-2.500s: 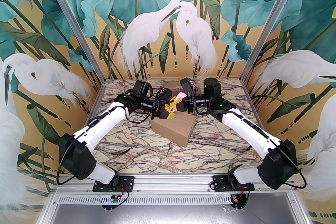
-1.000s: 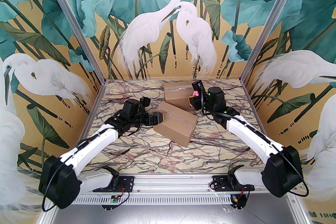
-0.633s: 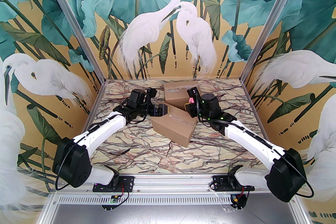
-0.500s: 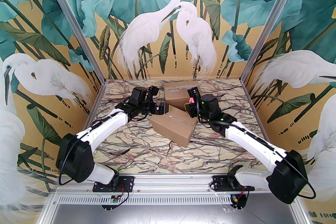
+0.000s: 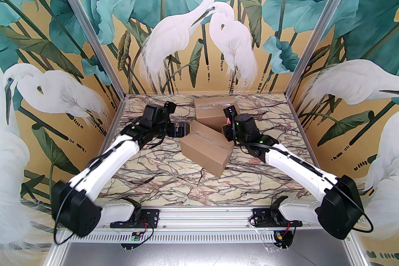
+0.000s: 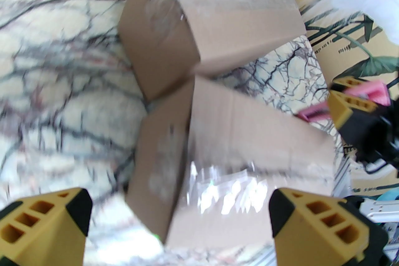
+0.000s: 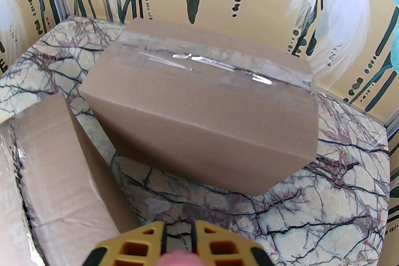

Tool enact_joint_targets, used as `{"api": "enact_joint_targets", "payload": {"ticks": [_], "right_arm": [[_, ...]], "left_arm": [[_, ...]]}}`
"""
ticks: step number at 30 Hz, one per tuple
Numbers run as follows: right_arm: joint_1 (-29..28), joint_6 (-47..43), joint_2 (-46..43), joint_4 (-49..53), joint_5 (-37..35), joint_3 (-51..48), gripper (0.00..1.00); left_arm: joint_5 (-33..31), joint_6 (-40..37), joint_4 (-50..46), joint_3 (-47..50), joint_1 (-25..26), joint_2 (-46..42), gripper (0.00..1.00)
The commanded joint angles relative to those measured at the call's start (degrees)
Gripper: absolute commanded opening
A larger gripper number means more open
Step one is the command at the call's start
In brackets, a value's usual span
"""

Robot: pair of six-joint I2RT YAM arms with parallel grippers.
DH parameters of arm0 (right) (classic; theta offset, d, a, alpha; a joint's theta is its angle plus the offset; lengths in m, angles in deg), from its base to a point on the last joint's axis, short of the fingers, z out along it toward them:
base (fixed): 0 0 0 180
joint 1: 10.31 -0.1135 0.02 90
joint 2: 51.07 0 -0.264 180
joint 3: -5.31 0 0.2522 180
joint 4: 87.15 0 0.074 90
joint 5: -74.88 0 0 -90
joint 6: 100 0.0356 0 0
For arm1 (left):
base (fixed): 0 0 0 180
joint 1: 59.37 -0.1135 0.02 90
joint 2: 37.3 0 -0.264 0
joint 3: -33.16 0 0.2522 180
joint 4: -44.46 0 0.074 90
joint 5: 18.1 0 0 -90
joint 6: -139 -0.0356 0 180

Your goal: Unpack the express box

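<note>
A: Marbled table [image 5: 174, 177] is carrying two taped cardboard boxes. Where are we working?
B: We are hovering at the near box [image 5: 205, 149]. Our left gripper [image 6: 180, 208] is gaping wide just off its far-left end, gripping nothing.
A: And the right?
B: Our right gripper [image 7: 178, 229] is pinching a pink tool [image 6: 311, 113] at that box's far-right edge. The far box [image 5: 209, 113] is sitting just behind the near box, corners nearly meeting.

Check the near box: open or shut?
Shut. The near box has its top flat and closed, with clear tape along the seam. Whether the tape is slit, cannot tell.
</note>
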Motion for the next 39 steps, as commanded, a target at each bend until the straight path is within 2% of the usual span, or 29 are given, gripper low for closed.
{"api": "enact_joint_targets", "payload": {"ticks": [1,4,8,11,16,26,31,35,39], "right_arm": [[0.18,-0.56,0.73,0.58,-0.15,2.18,0.0],[0.18,-0.17,0.69,1.09,0.25,2.67,0.0],[0.1,0.65,-0.1,1.78,0.42,2.76,0.0],[0.05,1.24,-0.54,1.88,0.37,2.49,0.0],[-0.02,1.98,-0.76,1.79,-0.06,2.27,0.0],[-0.05,2.16,-2.06,3.26,-1.03,3.57,0.0],[0.03,1.37,-3.11,5.28,-3.5,4.51,0.0],[0.1,-0.98,-6.26,5.09,-6.89,4.85,0.0],[0.04,-3.14,-10.15,2.19,-3.05,4.24,0.0]], "left_arm": [[1.66,9.28,-3.97,5.32,0.23,-2.88,1.0],[5.49,12.94,-1.63,8.19,2.03,-3.12,0.99],[8.66,13.76,0.13,8.35,5.03,-0.06,1.0],[9.8,14.19,3.11,8.41,5.95,1.72,0.99],[8.24,13.06,8.82,7.1,5.96,4.75,1.0],[4.95,0.74,5.73,-0.74,4.63,11.54,0.99],[5.77,-3.26,2.72,-2.58,2.72,11.51,1.0],[1.3,-8.86,-3.54,-6.31,3.09,8.83,0.99],[-0.38,-14.05,-6.86,-11.89,4.23,10.03,0.99]]}}
